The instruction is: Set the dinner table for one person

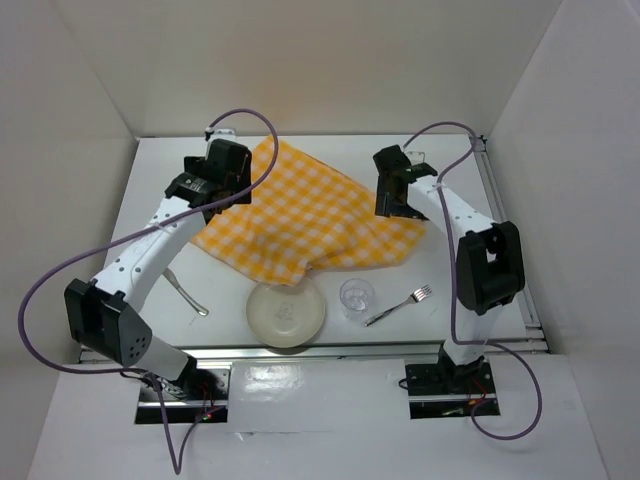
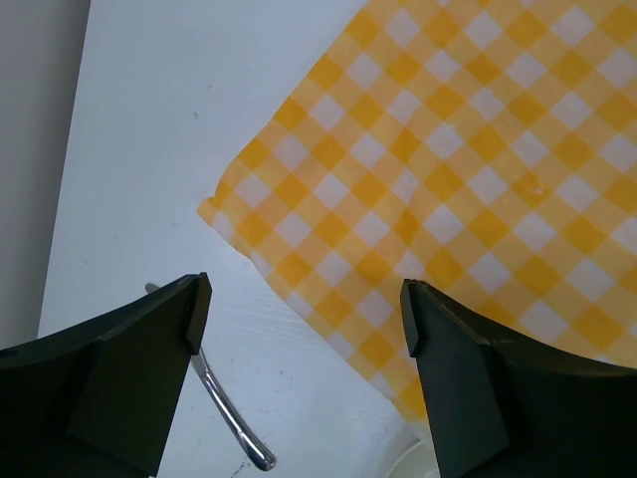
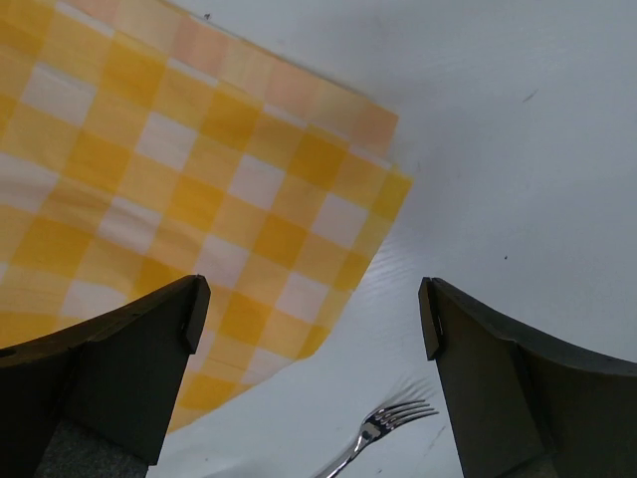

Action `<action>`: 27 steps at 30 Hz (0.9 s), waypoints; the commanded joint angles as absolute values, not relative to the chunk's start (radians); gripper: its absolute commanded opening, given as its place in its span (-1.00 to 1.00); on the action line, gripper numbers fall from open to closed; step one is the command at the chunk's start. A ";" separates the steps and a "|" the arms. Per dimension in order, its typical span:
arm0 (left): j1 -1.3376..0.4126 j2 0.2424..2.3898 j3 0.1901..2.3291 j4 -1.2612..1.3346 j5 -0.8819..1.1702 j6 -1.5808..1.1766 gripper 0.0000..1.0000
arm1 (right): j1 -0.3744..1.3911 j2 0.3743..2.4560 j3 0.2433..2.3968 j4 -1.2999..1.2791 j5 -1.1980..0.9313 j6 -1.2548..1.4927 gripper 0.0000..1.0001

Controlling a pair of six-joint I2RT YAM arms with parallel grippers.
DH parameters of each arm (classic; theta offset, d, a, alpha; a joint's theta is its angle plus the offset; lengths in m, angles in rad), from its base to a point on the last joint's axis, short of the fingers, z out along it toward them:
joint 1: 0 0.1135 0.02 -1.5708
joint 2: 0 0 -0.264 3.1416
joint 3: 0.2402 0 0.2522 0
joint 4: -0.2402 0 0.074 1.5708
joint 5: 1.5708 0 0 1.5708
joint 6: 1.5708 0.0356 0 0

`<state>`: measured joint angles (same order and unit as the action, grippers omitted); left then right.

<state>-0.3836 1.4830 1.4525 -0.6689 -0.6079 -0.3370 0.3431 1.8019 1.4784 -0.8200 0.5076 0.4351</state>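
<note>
The white dinner table carries a rumpled yellow-and-white checked cloth at its middle and back. Near the front lie a cream plate, a clear glass, a fork and a silver utensil. My left gripper is open and empty above the cloth's left corner, with the utensil's handle below it. My right gripper is open and empty above the cloth's right corner, and the fork shows beyond it.
White walls enclose the table on the left, back and right. A metal rail runs along the right edge. The plate's rim touches the cloth's front edge. Purple cables loop over both arms.
</note>
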 commanded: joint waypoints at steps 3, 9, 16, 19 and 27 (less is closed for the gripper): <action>-0.385 1.511 1.497 -0.744 -0.635 -0.462 1.00 | 0.356 1.664 1.450 -0.729 0.459 0.419 1.00; -0.299 1.630 1.589 -0.833 -0.415 -0.474 1.00 | 0.365 1.553 1.393 -0.625 0.289 0.324 1.00; -0.099 1.667 1.611 -0.923 -0.223 -0.546 1.00 | 0.374 1.419 1.266 -0.488 0.078 0.271 1.00; 0.032 1.640 1.534 -0.898 -0.117 -0.557 0.96 | 0.374 1.359 1.203 -0.373 -0.082 0.244 1.00; 0.221 1.712 1.387 -0.770 0.138 -0.592 0.99 | 0.394 1.367 1.218 -0.448 -0.070 0.285 1.00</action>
